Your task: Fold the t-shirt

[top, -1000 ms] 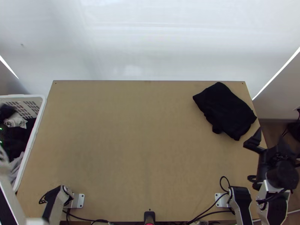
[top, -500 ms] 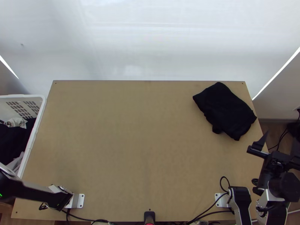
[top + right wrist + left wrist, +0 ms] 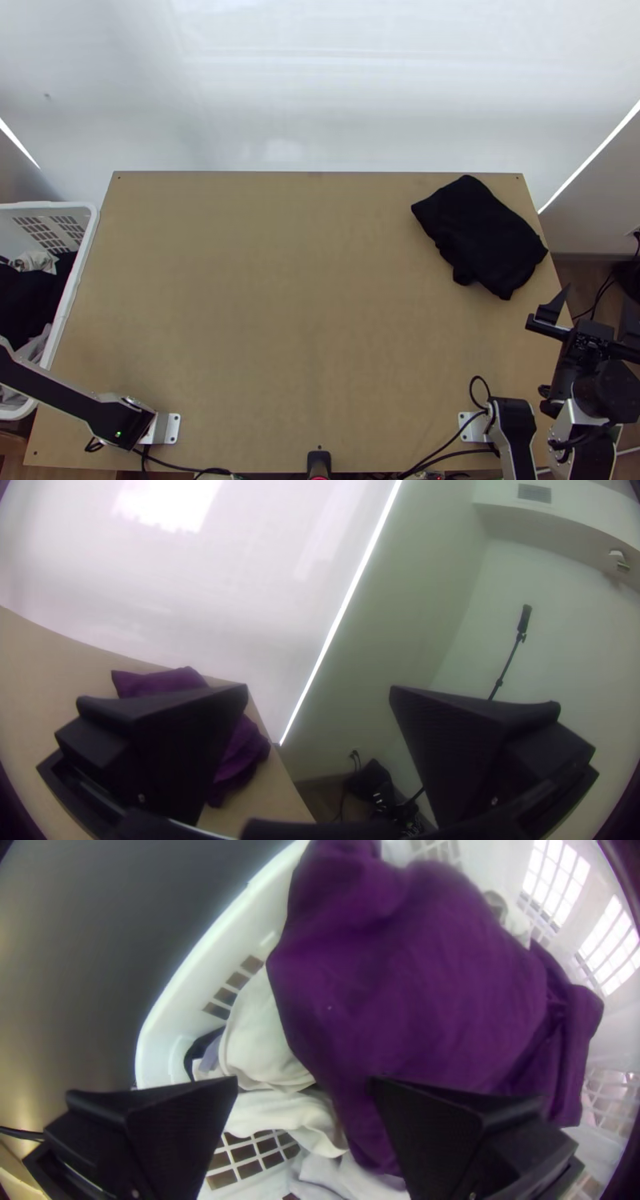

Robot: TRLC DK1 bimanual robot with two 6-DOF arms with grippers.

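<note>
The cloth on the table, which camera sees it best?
The top view: the cloth lies there whole, with nothing in front. The right wrist view shows parts of it, behind one finger of the right pincer.

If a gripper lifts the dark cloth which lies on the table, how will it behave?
The dark cloth is probably floppy: its outline is soft and uneven. Lying as a compact bundle, seemingly in layers, it may come partly unfolded if pinched at one edge. It looks unlikely to roll, since it rests flat on the table.
</note>
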